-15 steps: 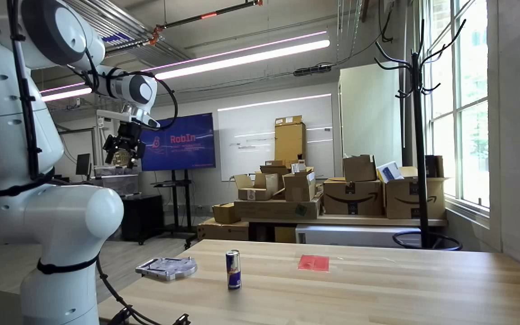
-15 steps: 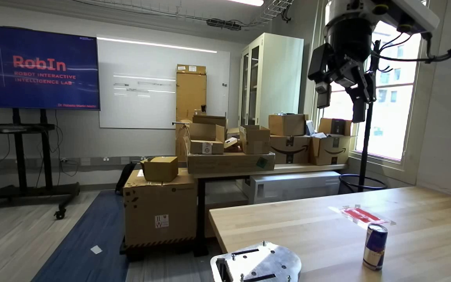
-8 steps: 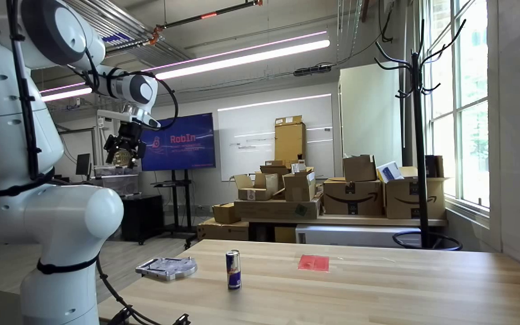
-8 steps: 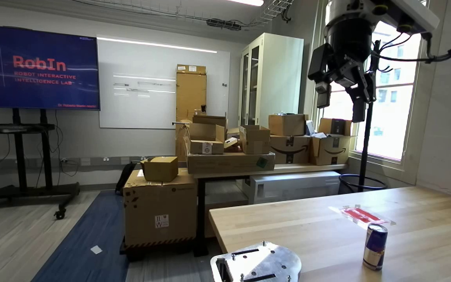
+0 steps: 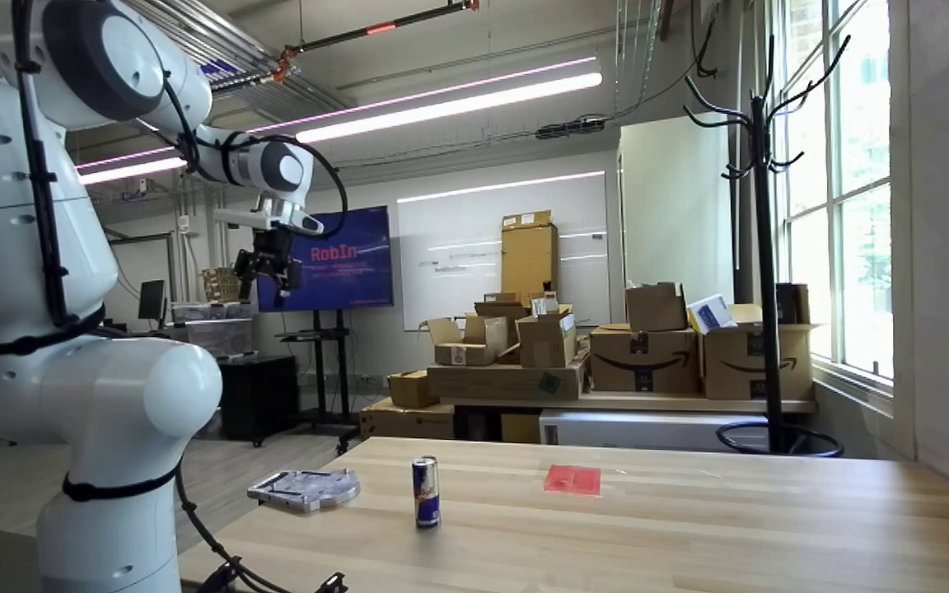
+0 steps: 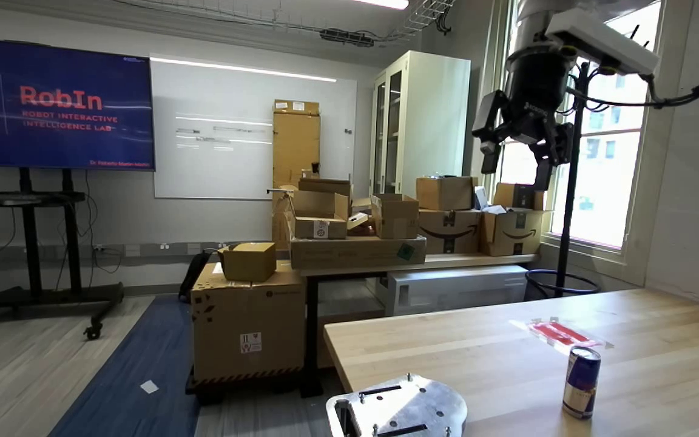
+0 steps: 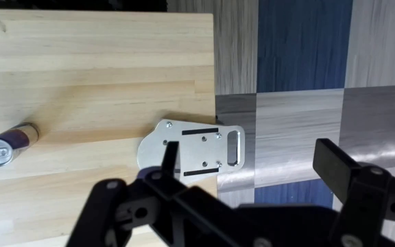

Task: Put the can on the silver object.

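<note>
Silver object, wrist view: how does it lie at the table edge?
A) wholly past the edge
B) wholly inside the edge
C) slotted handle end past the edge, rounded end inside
C: the handle end of the silver object shows out past the edge of the table, against the floor, while its rounded end shows over the wood.

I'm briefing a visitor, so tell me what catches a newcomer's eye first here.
Probably the white robot arm, towering at the left of an exterior view, then the blue RobIn screen across the room. In the wrist view, the silver plate juts past the edge of the wooden table, where the can stands upright.
</note>
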Controlling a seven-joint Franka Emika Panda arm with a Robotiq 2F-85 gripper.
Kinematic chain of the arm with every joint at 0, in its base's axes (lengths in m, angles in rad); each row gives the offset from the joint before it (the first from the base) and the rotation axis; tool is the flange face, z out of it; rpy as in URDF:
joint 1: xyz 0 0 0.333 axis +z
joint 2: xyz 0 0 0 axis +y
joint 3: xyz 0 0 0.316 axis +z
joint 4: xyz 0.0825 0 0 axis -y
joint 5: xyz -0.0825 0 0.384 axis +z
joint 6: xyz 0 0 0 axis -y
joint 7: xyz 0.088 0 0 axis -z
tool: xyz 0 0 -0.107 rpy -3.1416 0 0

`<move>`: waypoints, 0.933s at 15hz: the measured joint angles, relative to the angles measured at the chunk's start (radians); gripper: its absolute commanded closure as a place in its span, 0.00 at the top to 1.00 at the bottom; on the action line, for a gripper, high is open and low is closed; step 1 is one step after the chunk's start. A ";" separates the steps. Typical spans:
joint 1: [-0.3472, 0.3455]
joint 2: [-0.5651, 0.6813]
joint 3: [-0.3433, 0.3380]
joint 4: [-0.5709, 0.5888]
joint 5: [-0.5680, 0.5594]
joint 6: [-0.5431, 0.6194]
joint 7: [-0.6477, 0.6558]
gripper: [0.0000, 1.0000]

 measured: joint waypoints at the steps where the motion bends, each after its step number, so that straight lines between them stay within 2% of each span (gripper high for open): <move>1: -0.011 0.014 -0.005 0.000 -0.021 0.025 0.000 1.00; 7: -0.062 0.093 -0.054 0.001 -0.095 0.141 0.000 1.00; 14: -0.101 0.153 -0.130 0.005 -0.095 0.167 -0.003 1.00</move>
